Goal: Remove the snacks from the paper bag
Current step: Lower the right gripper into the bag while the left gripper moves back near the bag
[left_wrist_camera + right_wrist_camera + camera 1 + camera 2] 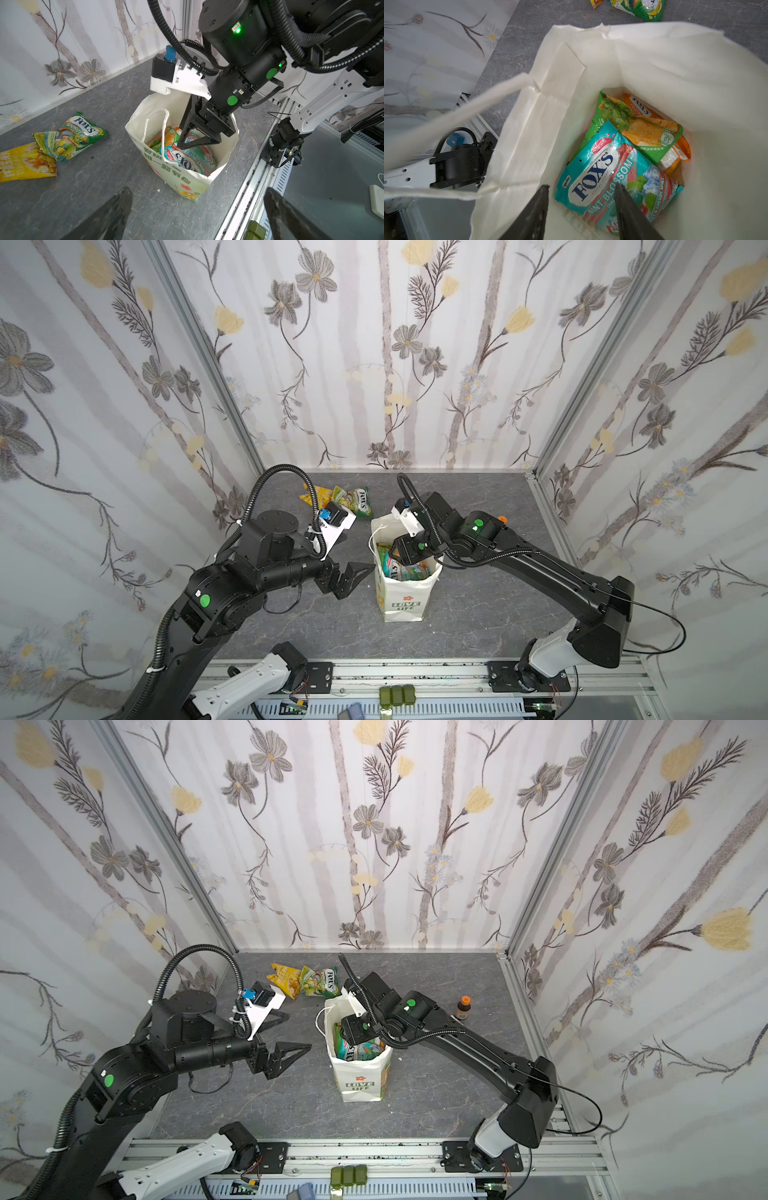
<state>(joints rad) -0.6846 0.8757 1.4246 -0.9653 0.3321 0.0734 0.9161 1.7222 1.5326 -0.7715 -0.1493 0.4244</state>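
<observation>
- Counting snacks outside, I found two, far and left of the bag: yellow packet [25, 164], Spring Tea packet [83, 131].
- Three more sat inside the one upright paper bag [401, 605]: teal packet [600, 172], leaf-green packet [612, 116], orange packet [641, 106].
- Left gripper [197, 194] hung wide open, empty, left of it.
- Right gripper [581, 185] was inside, jaws partly apart over the teal packet; grip I couldn't tell.
</observation>
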